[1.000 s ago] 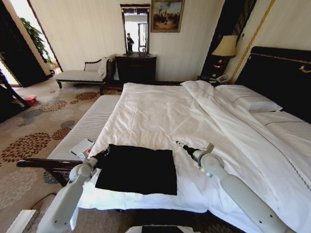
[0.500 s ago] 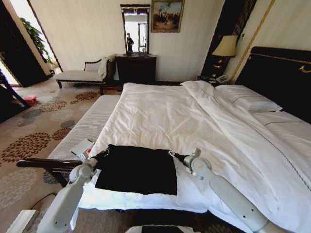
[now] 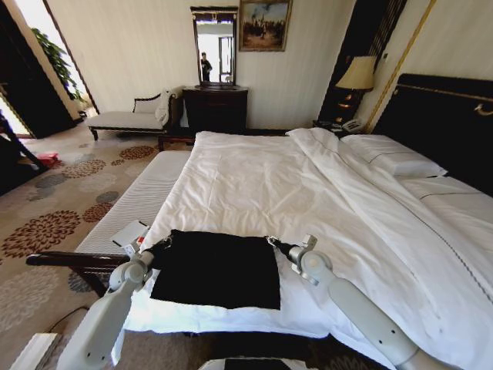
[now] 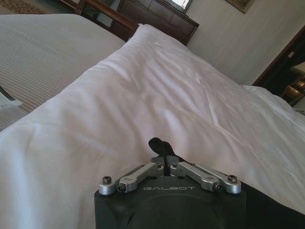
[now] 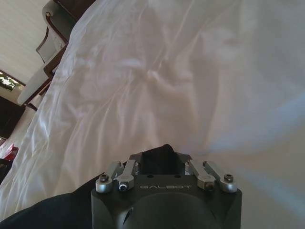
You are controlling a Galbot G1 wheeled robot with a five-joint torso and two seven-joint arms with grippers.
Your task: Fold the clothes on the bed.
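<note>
The left gripper pinches the shirt (image 3: 218,267) on the bed (image 3: 323,200).
Left gripper (image 3: 166,243) clamps its far left corner, right gripper (image 3: 270,241) is still closing on its far right corner.

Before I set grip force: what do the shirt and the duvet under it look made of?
The shirt looks like soft matte black knit, likely cotton: a bunched tuft sits in the shut left tool. The duvet looks like smooth white woven cotton with a faint sheen and soft creases. The right tool has black fabric between its fingers.
</note>
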